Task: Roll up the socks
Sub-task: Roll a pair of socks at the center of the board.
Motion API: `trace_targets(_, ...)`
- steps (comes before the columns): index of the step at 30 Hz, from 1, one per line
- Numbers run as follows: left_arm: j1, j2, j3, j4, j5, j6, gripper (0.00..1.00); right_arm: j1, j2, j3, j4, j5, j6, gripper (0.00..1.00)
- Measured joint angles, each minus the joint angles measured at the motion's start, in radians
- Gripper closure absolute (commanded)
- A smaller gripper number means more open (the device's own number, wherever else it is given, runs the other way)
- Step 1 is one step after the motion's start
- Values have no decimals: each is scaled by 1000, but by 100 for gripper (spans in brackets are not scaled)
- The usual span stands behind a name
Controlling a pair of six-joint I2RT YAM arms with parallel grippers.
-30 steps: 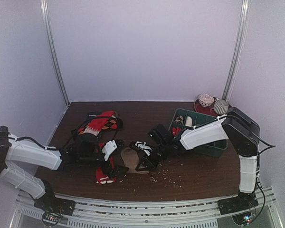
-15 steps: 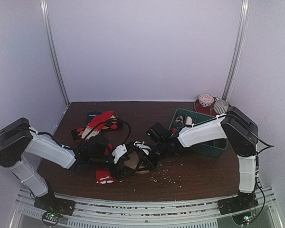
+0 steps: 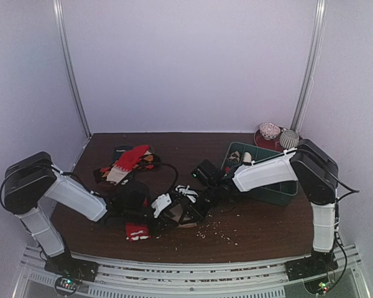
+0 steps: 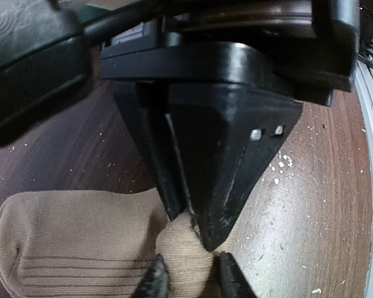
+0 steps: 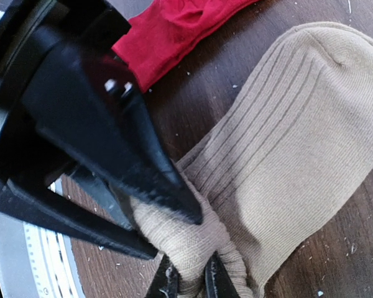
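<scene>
Item: sock-rolling station, seen from the room. Tan sock [image 5: 298, 143], count one, lies on the worktop [image 3: 261, 230] at front centre, between the two arms. One end is gathered into a small bundle; the flat ribbed length runs away from that bundle to a rounded end. Left pincer [image 4: 189, 282], count one, is closed on the bundle from one side. Right pincer [image 5: 189, 282], count one, is closed on the same bundle from the opposite side, so the tips nearly meet and neither arm is the nearer. Judged: any roll must travel along the sock's long axis, from the bundle toward the flat end. Red sock [image 3: 137, 231], count one, with white marks, lies apart near the front edge, on the left arm's side, held by nothing. Further red patterned knitwear [image 3: 129, 160] sits at back left, count not clear. Green bin [image 3: 280, 194], one, on the right. Bowls, two [image 3: 270, 130] [image 3: 289, 138], behind it. Pale crumbs [image 3: 214, 231], many, scattered at front.
</scene>
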Motion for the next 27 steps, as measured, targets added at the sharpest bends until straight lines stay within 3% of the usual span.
trace_targets(2, 0, 1, 0, 0, 1, -7, 100, 0, -2, 0, -4, -1, 0, 88)
trace_targets(6, 0, 11, 7, 5, 10, -23, 100, 0, -7, -1, -21, -3, 2, 83)
trace_targets(13, -7, 42, -6, 88, 23, -115, 100, -2, -66, -44, 3, 63, 2, 63)
trace_targets(15, -11, 44, -21, 118, 23, -159, 100, 5, -123, -115, 64, 119, -8, 50)
trace_targets(17, -12, 44, -46, 153, 24, -212, 100, 4, -231, -266, 156, 180, -44, 44)
trace_targets(21, -11, 44, -100, 225, 35, -311, 100, -10, -407, -518, 330, 213, -140, 43)
trace_targets(27, -10, 82, -168, 387, 58, -420, 100, -11, -355, -546, 539, 161, -260, 39)
